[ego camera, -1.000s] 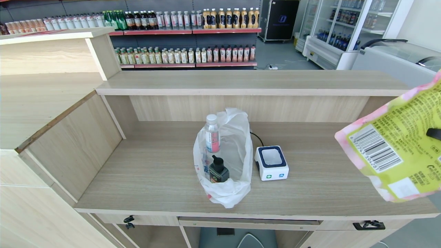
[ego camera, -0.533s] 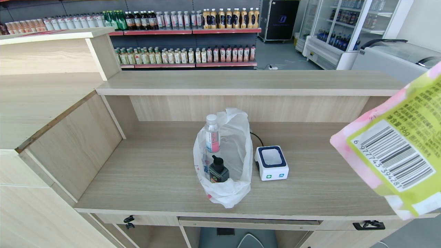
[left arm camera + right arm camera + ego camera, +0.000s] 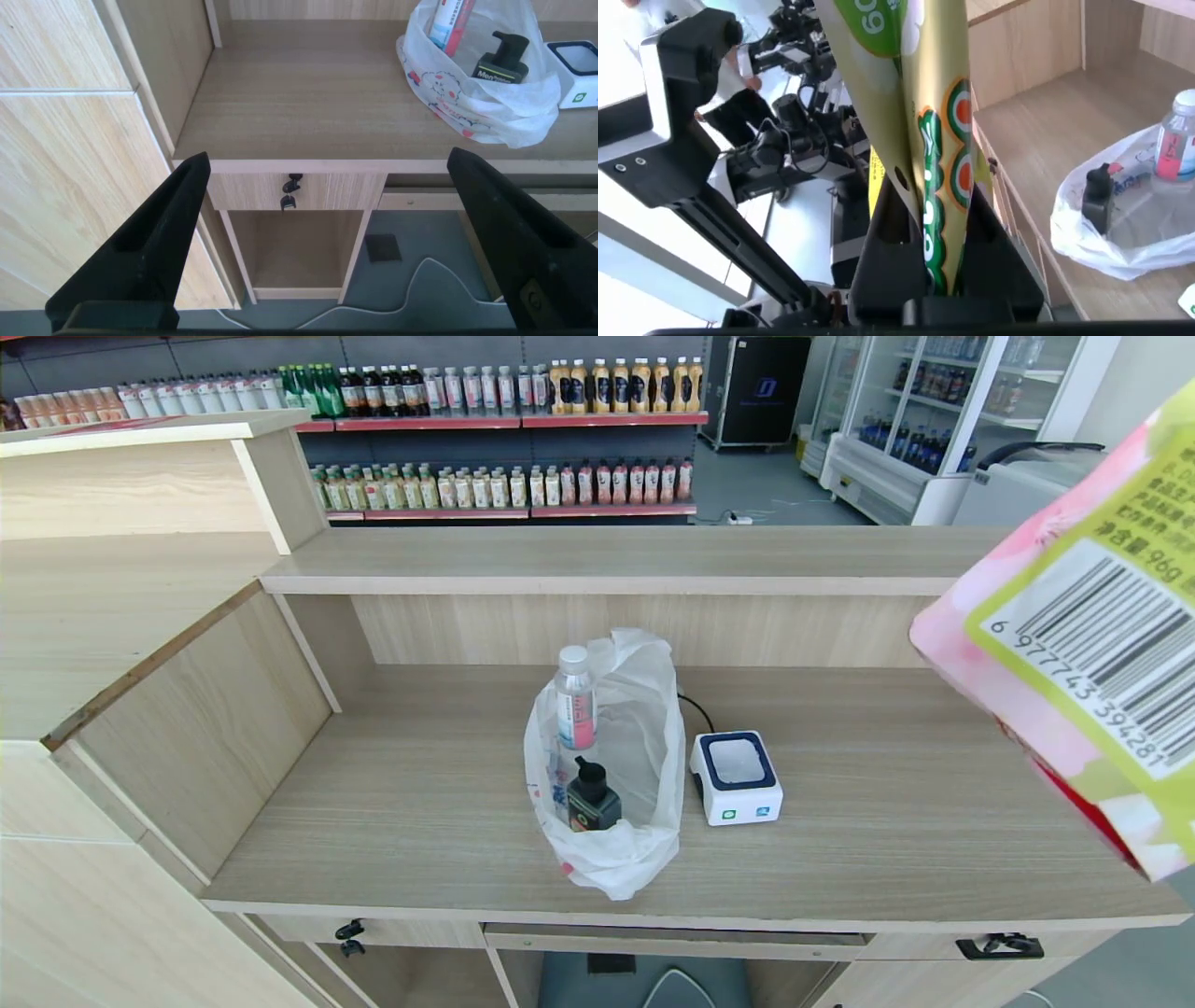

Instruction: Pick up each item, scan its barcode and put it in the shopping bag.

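At the right edge of the head frame, nearest the camera, a pink and green foil snack pouch (image 3: 1074, 644) is held up in the air, with its barcode panel turned toward the camera. In the right wrist view, one edge of the pouch is pinched between the closed-down fingers of the right gripper (image 3: 926, 233). In the left wrist view, the left gripper (image 3: 327, 168) is spread wide with nothing between its fingers, in front of the light wooden counter (image 3: 887, 821). At the middle of the head frame, a white plastic shopping bag (image 3: 616, 859) is set on the counter with its mouth open. A squat black bottle (image 3: 591, 800) and, behind it, a clear water bottle with a pink label (image 3: 575, 705) are stood inside. A white barcode scanner with a blue-rimmed window (image 3: 736, 777) is placed just beside the bag, to its right in the frame. Across the top of the frame, shelves of drink bottles (image 3: 504, 392) are lined up.
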{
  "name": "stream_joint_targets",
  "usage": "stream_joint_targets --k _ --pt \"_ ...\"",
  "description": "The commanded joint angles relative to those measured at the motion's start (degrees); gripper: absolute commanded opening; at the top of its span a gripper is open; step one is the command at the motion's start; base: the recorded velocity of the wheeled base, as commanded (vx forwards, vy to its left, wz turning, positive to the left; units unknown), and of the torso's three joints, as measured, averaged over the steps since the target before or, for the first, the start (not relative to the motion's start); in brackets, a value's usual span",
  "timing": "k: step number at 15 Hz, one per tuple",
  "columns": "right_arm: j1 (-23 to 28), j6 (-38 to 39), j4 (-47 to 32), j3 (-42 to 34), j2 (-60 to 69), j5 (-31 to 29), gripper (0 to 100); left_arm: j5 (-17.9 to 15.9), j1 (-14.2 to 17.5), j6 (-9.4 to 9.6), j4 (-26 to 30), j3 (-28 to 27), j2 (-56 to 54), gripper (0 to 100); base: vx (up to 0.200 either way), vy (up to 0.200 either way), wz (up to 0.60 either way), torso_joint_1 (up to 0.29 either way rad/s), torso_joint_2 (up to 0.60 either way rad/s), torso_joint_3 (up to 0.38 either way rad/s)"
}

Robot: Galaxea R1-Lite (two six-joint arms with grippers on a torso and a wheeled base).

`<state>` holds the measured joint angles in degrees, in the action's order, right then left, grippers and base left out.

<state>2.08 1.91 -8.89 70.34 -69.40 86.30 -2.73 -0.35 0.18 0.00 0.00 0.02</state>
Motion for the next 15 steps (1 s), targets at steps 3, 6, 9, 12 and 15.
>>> stream_joint_targets --k 3,6,9,12,15 --pt "-3.5 2.0 0.0 2.4 0.6 -0.1 0 0.0 0.0 -0.01 0.0 0.0 0.1 100 0.000 0.000 0.00 0.000 0.00 0.000" --pt "-3.9 2.6 0.1 3.5 0.3 -0.5 0 0.0 0.0 -0.01 0.0 0.0 0.1 100 0.000 0.000 0.00 0.000 0.00 0.000" --pt "-3.9 2.8 0.0 1.0 2.6 -0.8 0 0.0 0.0 -0.01 0.0 0.0 0.1 100 0.000 0.000 0.00 0.000 0.00 0.000" --pt "-3.1 2.8 -0.1 -0.5 4.9 -0.9 0 0.0 0.0 -0.01 0.0 0.0 0.1 100 0.000 0.000 0.00 0.000 0.00 0.000" --pt "-3.1 2.9 -0.2 -2.6 7.8 -0.9 0 0.0 0.0 -0.01 0.0 0.0 0.1 100 0.000 0.000 0.00 0.000 0.00 0.000"
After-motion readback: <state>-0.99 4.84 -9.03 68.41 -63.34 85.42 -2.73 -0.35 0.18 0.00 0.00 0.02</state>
